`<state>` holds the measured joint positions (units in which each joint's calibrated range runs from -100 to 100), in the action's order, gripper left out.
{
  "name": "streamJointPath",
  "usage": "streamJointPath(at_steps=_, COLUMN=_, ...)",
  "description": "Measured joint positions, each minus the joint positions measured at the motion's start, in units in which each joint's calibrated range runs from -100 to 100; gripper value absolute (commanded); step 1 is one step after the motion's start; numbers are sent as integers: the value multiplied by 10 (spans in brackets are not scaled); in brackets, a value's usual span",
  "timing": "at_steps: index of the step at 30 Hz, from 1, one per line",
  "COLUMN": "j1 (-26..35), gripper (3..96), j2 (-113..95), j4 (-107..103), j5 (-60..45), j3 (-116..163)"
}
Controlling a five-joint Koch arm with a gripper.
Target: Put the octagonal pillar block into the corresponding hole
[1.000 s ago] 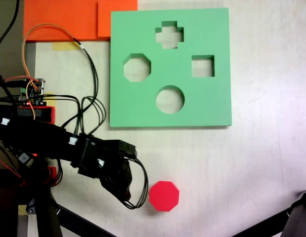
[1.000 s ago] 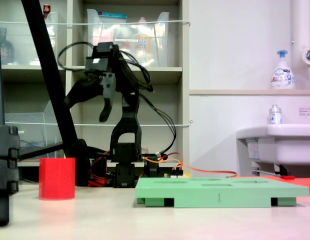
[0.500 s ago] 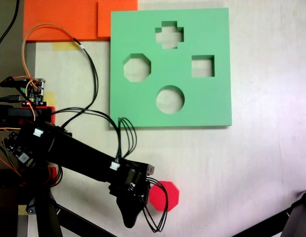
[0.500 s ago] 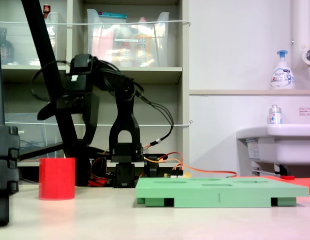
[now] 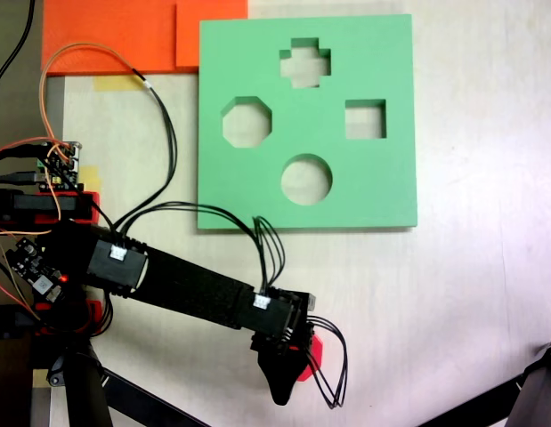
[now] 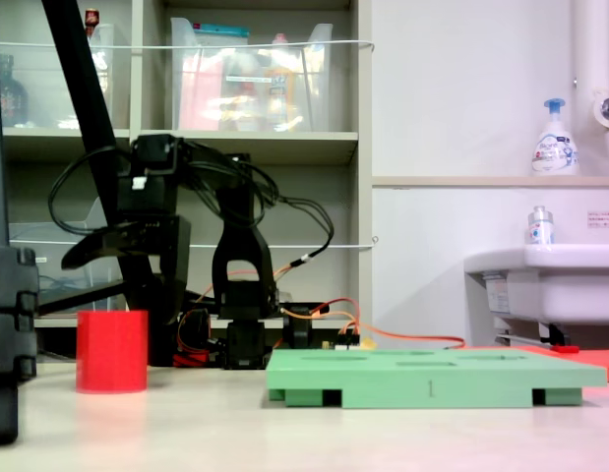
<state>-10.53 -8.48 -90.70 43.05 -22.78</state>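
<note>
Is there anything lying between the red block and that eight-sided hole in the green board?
No loose object visible. In the first exterior view, only the arm's wrist, its cables and part of the green board lie between the red block and the eight-sided hole. The gripper hangs over the block, above its top in the second exterior view.

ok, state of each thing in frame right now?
Red block: upright on the table, off the board, ungrasped; mostly hidden under the gripper in the first exterior view.
Gripper: above the block, open.
Green board: flat on the table.
Octagonal hole: empty.
Round hole: empty.
Square hole: empty.
Cross hole: empty.
</note>
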Motion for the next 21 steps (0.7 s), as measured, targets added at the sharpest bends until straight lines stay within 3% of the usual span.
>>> streamJointPath(at_steps=16, j1=-12, gripper=940, j2=148, j4=23, j5=-13, j3=-12)
streamJointPath(at_steps=21, j1=-14, gripper=701, j2=152, j4=27, j5=-13, j3=-12)
